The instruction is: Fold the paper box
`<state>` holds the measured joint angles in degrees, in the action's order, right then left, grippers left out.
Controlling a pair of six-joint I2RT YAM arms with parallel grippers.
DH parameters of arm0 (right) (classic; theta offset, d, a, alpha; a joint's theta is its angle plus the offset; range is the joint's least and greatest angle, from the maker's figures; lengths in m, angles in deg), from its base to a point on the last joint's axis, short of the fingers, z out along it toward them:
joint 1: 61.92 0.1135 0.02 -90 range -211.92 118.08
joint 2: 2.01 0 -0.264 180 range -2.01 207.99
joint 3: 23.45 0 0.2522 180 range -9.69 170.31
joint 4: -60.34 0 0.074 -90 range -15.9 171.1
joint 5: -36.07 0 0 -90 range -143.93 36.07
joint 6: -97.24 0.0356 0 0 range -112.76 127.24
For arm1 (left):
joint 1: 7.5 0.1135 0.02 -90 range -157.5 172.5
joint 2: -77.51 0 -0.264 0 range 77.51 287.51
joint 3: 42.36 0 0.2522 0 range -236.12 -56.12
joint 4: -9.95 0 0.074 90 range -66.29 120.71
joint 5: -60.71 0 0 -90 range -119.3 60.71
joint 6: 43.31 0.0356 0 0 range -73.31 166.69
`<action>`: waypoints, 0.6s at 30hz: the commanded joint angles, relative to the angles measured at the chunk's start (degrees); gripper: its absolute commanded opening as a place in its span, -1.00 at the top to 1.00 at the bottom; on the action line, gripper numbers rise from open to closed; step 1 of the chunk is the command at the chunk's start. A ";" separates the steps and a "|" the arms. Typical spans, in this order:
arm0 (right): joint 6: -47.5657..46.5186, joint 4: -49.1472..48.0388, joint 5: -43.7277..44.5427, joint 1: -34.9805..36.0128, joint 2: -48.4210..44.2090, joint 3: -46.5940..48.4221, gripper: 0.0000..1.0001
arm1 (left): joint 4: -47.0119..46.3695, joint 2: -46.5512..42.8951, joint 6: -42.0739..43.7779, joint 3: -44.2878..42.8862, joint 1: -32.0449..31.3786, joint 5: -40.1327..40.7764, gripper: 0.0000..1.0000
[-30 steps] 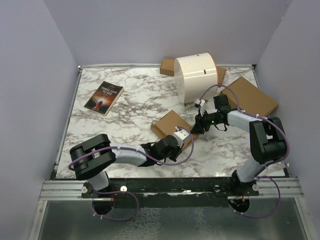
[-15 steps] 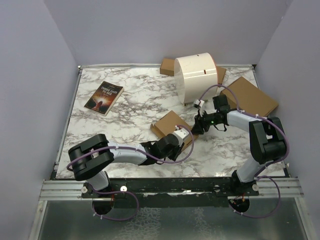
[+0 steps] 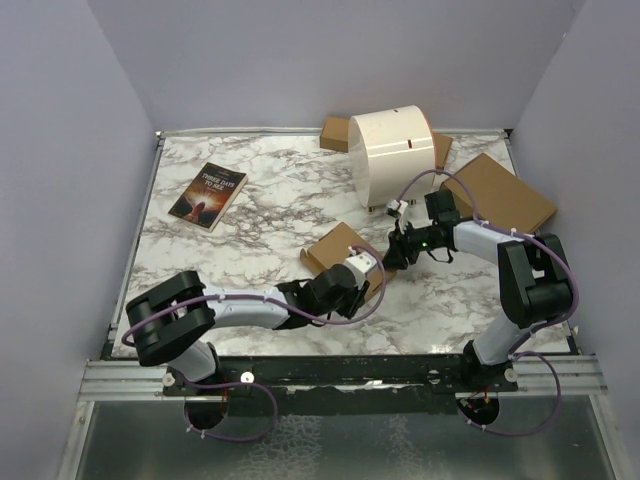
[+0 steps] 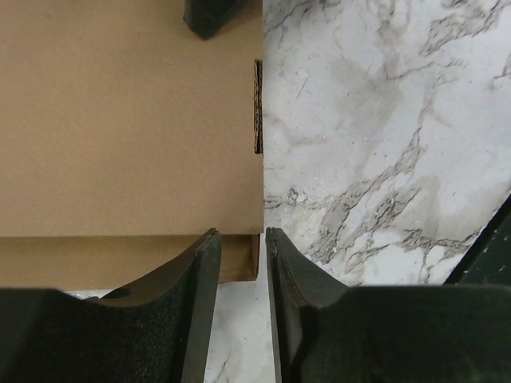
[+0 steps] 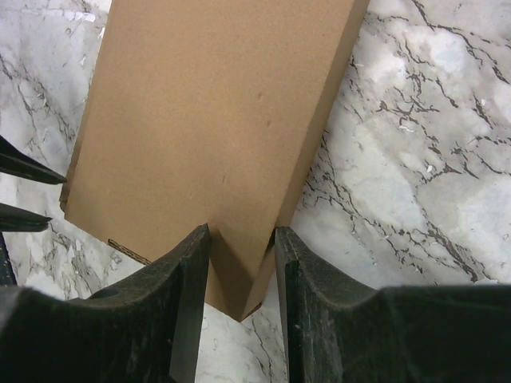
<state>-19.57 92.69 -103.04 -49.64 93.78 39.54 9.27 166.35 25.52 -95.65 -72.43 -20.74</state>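
The paper box (image 3: 335, 248) lies flat and folded near the table's middle, a thin plain brown rectangle. My left gripper (image 3: 358, 272) is at its near right corner. In the left wrist view the jaws (image 4: 239, 235) stand narrow around the corner of the paper box (image 4: 128, 120), with its side wall between them. My right gripper (image 3: 392, 252) is at the box's right corner. In the right wrist view its jaws (image 5: 243, 231) are closed on the pointed corner of the paper box (image 5: 215, 112).
A book (image 3: 208, 195) lies at the back left. A white cylinder (image 3: 392, 155) stands at the back, with cardboard (image 3: 335, 133) behind it. A larger brown box (image 3: 500, 192) lies at the back right. The enclosure walls stand close on both sides.
My left arm has risen a little at the box's near corner. The right arm and the box have hardly moved.
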 commanded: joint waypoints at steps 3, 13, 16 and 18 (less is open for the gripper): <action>-0.29 2.52 -1.00 0.74 1.13 0.36 0.26 | -0.90 -6.44 -1.16 0.65 0.29 1.87 0.32; -0.10 2.48 -0.82 0.74 1.23 0.34 0.26 | -0.55 -12.80 -6.11 10.09 0.44 -0.67 0.88; -0.17 2.39 -0.82 0.74 1.40 0.38 0.26 | -2.20 -12.81 -8.01 13.01 0.45 -2.53 0.91; -0.18 2.47 -0.82 0.74 1.50 0.50 0.26 | -3.73 -11.80 -8.84 13.94 0.46 -3.19 0.90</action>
<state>-19.57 93.34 -103.41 -49.49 93.89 39.56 8.75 154.48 19.90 -83.65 -72.21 -21.33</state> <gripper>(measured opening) 0.373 0.051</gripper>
